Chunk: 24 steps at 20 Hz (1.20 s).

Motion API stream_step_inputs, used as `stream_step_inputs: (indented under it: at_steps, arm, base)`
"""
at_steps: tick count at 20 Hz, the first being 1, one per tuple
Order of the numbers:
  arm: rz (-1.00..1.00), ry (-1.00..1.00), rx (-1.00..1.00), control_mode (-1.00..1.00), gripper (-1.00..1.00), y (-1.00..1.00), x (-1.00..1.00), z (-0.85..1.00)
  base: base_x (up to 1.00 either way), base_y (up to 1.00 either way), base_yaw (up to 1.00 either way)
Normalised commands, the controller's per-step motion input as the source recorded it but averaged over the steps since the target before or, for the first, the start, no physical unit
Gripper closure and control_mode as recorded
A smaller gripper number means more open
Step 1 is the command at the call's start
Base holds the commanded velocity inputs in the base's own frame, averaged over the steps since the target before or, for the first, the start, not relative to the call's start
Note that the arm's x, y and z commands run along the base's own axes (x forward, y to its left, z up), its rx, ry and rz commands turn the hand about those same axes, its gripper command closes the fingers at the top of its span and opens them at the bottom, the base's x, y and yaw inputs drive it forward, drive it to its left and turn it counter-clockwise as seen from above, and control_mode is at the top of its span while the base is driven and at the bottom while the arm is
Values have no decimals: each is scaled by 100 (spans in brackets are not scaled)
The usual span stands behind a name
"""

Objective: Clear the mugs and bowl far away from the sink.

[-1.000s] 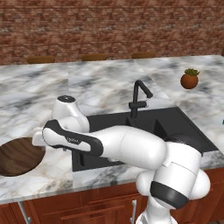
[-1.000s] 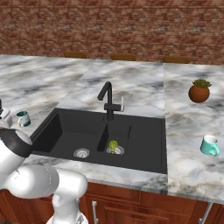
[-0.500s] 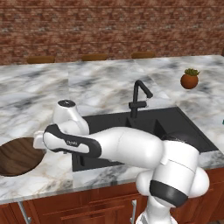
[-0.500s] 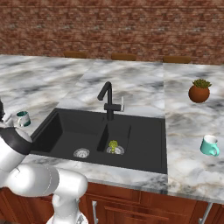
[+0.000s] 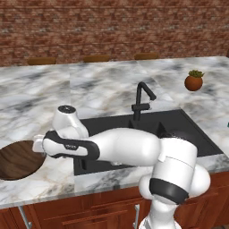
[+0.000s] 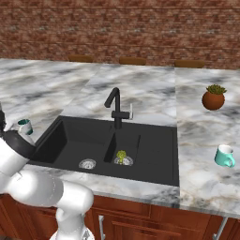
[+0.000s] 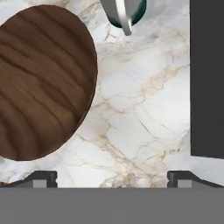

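Since a second ago the arm [image 5: 120,147] has swung further left over the counter [image 5: 40,98], its hand now reaching the bowl's rim. At far left lies the bowl [image 5: 18,159], flat on the marble by the front edge. Next comes the gripper [image 7: 112,177], jaws wide and holding nothing, above bare marble between bowl and sink [image 6: 117,145]. One mug [image 6: 25,126] stands just left of the sink, another mug [image 6: 224,156] well right of it, before the plant pot [image 6: 213,98].
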Motion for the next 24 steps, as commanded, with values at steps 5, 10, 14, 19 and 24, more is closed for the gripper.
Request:
stream_step_inputs:
  at_steps: [5,10,14,19,24]
  arm:
    - [-3,0,0,-100,-100,23,16,-1]
    - [-1,0,0,-100,-100,15,8,-5]
    - [0,0,0,-100,-100,2,1,-19]
    - [0,0,0,-100,-100,7,2,-32]
    - [0,0,0,-100,-100,12,6,-21]
  base:
    - [0,0,0]
    - [0,0,0]
    - [0,0,0]
    - [0,0,0]
    - [0,0,0]
